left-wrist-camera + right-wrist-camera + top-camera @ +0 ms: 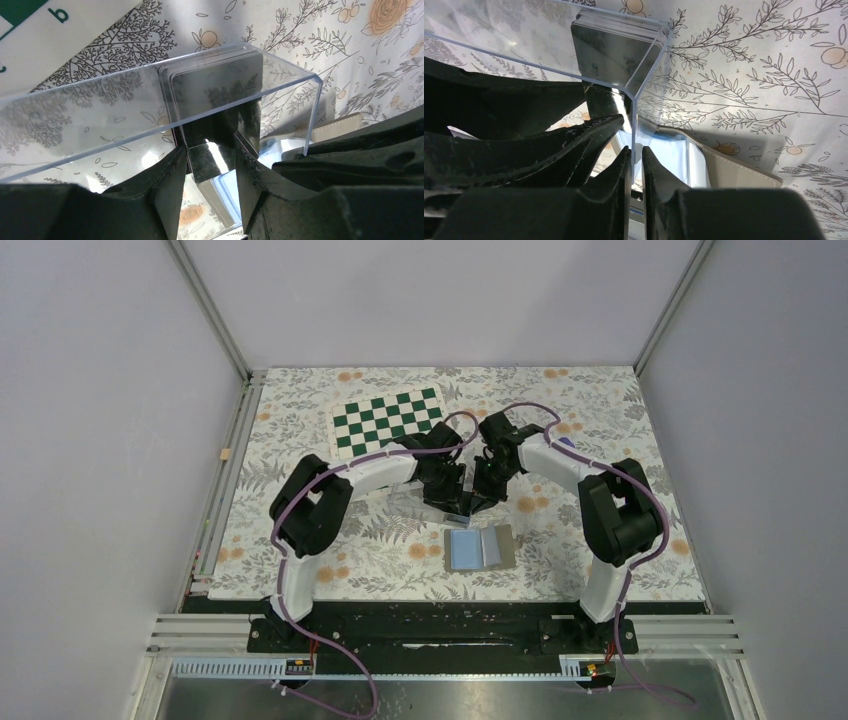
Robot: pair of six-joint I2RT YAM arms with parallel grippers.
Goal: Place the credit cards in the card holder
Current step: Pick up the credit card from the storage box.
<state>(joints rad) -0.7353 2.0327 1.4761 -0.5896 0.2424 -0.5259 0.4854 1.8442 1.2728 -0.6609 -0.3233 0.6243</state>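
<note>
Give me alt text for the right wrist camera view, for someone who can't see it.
The right gripper pinches the end wall of a clear card holder holding a stack of black credit cards. Below lies an open wallet with a light-blue inside on a floral tablecloth.

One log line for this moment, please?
left gripper part open around credit cards | right gripper pinches card holder wall | credit cards inside | wallet open

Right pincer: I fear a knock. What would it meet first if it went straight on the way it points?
The card holder: its clear end wall stands between the tips of the right pincer, the credit cards likely just behind it.
</note>
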